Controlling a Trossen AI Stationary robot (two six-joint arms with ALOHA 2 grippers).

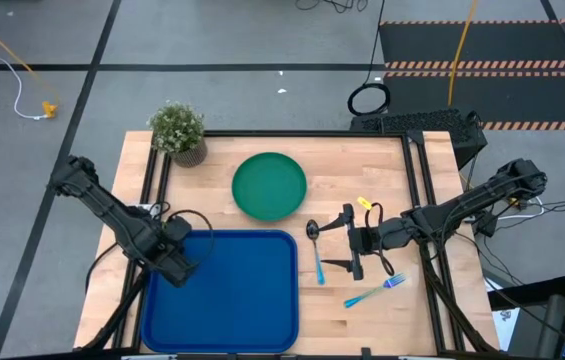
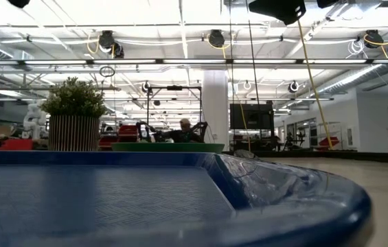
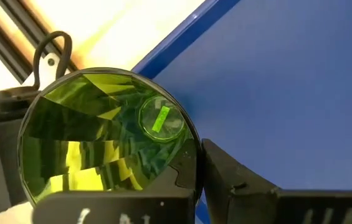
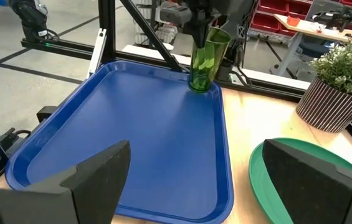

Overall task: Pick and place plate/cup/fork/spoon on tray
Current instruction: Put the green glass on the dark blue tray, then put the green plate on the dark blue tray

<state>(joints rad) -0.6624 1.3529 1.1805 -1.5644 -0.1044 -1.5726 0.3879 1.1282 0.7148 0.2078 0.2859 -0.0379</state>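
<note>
The left gripper [image 4: 202, 18] is gripping the cup [image 4: 205, 59], holding it upright over the tray's [image 1: 252, 300] corner near the plant [image 1: 179, 131]; whether it is touching the tray is unclear. The tray is holding nothing else. The right gripper [image 1: 347, 242] is hanging with fingers wide over the spoon [image 1: 317, 250], with the fork [image 1: 372, 291] beside it and the plate [image 1: 269, 185] sitting on the table beyond the tray.

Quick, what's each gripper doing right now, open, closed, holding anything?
Left gripper: shut on the cup, held over the tray's corner.
Right gripper: open, holding nothing, above the table between the spoon and fork.
</note>
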